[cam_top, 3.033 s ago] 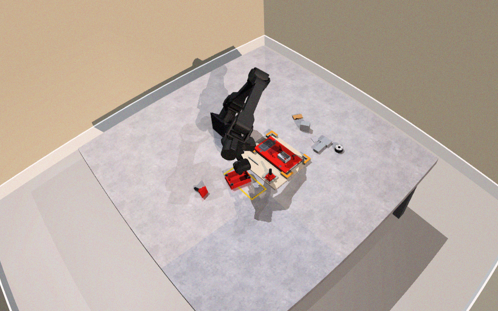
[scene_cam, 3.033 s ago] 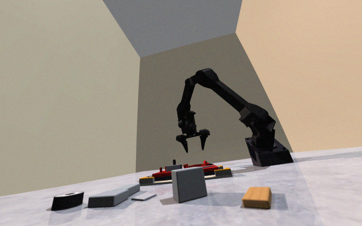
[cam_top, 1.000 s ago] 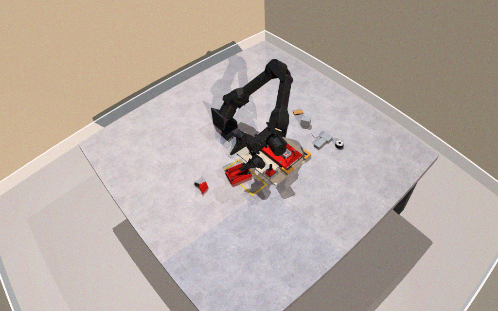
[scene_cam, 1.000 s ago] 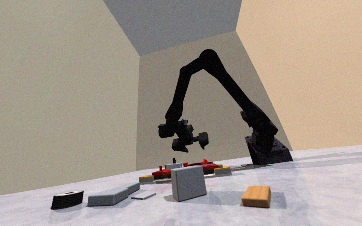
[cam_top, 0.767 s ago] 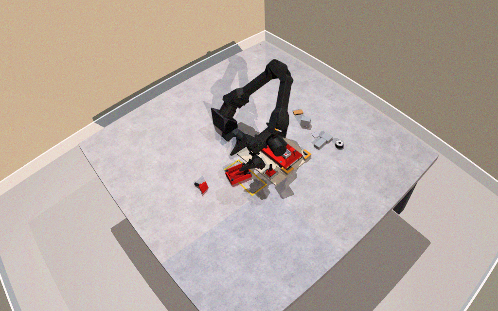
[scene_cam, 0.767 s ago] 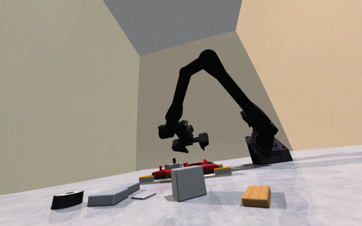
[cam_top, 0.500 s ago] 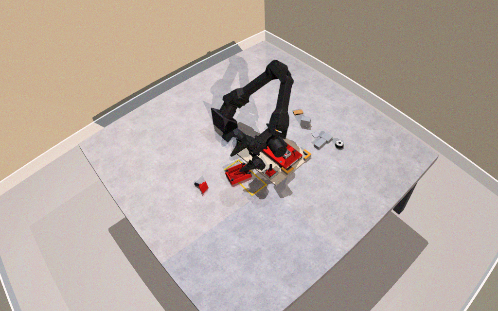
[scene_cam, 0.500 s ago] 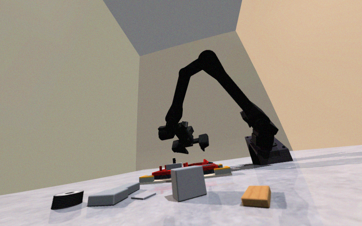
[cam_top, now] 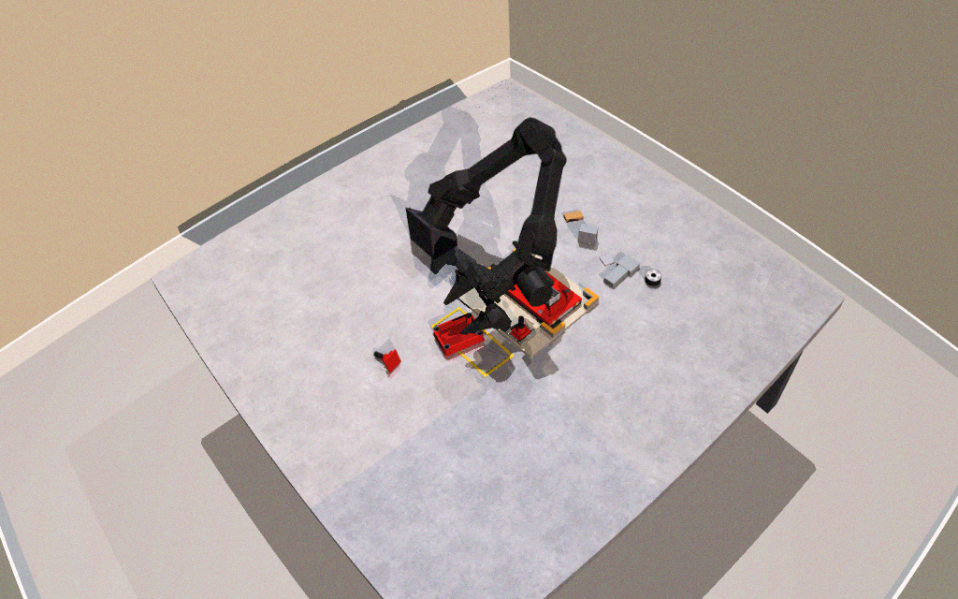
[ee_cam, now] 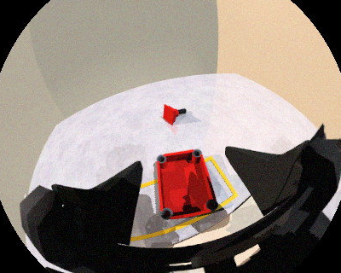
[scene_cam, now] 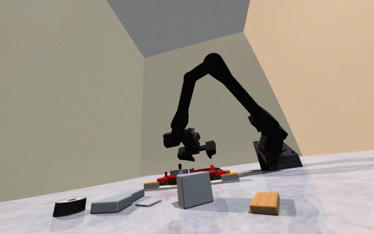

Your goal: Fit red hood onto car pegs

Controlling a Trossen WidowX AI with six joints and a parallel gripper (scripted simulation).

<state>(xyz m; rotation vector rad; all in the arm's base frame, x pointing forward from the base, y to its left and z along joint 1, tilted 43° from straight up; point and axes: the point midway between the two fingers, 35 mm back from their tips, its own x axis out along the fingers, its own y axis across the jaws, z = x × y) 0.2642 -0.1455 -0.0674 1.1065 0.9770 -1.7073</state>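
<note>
The red hood lies on the table with its hollow side and dark-holed corner bosses facing up, partly over the yellow outline. My gripper is open and empty, above the table; in the wrist view the hood shows between and below its spread fingers. The red chassis sits in the jig, partly hidden by the arm in the top view. The grey engine block is on its deck, with red pegs standing up.
A small red part with a black post stands on the jig board. Another red part lies beyond the hood. A grey block, wooden block, low grey blocks and black disc lie beyond the jig.
</note>
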